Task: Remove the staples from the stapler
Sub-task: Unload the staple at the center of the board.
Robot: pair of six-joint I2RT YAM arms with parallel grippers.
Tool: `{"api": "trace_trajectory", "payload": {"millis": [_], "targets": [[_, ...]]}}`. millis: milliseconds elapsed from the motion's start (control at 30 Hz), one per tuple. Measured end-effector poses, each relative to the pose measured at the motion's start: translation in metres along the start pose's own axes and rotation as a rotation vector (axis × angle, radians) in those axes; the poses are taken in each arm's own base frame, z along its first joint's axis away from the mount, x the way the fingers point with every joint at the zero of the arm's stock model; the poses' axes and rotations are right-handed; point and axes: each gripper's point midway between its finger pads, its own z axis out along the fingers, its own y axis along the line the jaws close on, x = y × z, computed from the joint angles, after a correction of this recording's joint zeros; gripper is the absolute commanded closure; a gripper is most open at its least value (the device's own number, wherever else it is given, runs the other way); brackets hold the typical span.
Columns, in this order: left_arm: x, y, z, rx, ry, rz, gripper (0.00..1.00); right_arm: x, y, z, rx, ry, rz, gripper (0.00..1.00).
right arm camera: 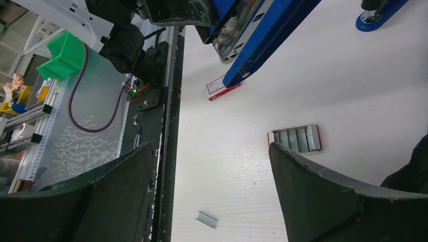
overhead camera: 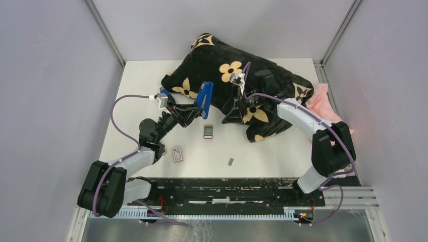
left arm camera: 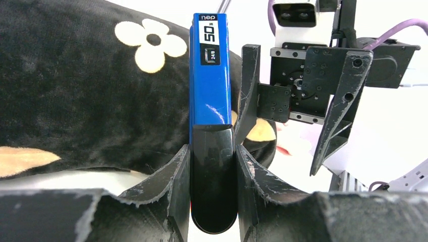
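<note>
Lying nearest the arm bases, a loose staple strip (overhead camera: 230,162) rests flat on the white table (overhead camera: 282,156), short and silvery-grey, apart from everything else. The right wrist view shows the same strip as a small bent-edged metal bar.

Left of it and a little farther back is a small white-and-red box (overhead camera: 177,154); its printing is too small to read. Beyond the loose strip, near the middle of the table, an open tray (overhead camera: 208,132) holds more staple strips (right arm camera: 298,139) laid side by side, grey and ridged, with a red edge on one side of the tray.

Above the table behind the tray, the left gripper (left arm camera: 212,151) clamps the black rear end of the blue stapler (left arm camera: 209,75), one finger pressed on each side. The stapler's blue top carries a white label reading "50" and, under it, a black-framed mark reading "24/8"; the small letters at its tip are not legible. From below, a shiny metal channel shows between its blue parts.

Just beside the stapler, the right gripper (right arm camera: 209,151) hangs with its fingers spread wide, gripping nothing.

Farthest back, a black cloth with cream flowers (overhead camera: 227,70) lies bunched, with a pink cloth (overhead camera: 320,103) at its right edge.
</note>
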Motion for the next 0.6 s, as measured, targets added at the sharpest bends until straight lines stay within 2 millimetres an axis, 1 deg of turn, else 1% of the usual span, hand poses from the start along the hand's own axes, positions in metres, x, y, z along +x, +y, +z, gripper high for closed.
{"api": "trace_trajectory", "payload": {"millis": [133,300,400,500,600], "targets": [[-0.002,-0.002,0.000,0.005,-0.008,-0.031,0.97,-0.006,-0.001,0.001,0.005,-0.025,0.025,0.06],[-0.008,-0.008,0.003,0.030,-0.035,-0.078,0.97,-0.020,-0.003,0.005,0.011,-0.091,0.077,0.03],[-0.004,-0.008,0.006,0.049,-0.033,-0.123,0.97,-0.031,-0.006,0.011,0.015,-0.144,0.106,0.02],[-0.002,-0.008,0.008,0.059,-0.029,-0.168,0.97,-0.035,-0.012,0.023,0.020,-0.194,0.125,0.03],[-0.004,-0.012,0.008,0.077,-0.034,-0.191,0.97,-0.030,-0.014,0.041,0.001,-0.218,0.157,0.04]]}}
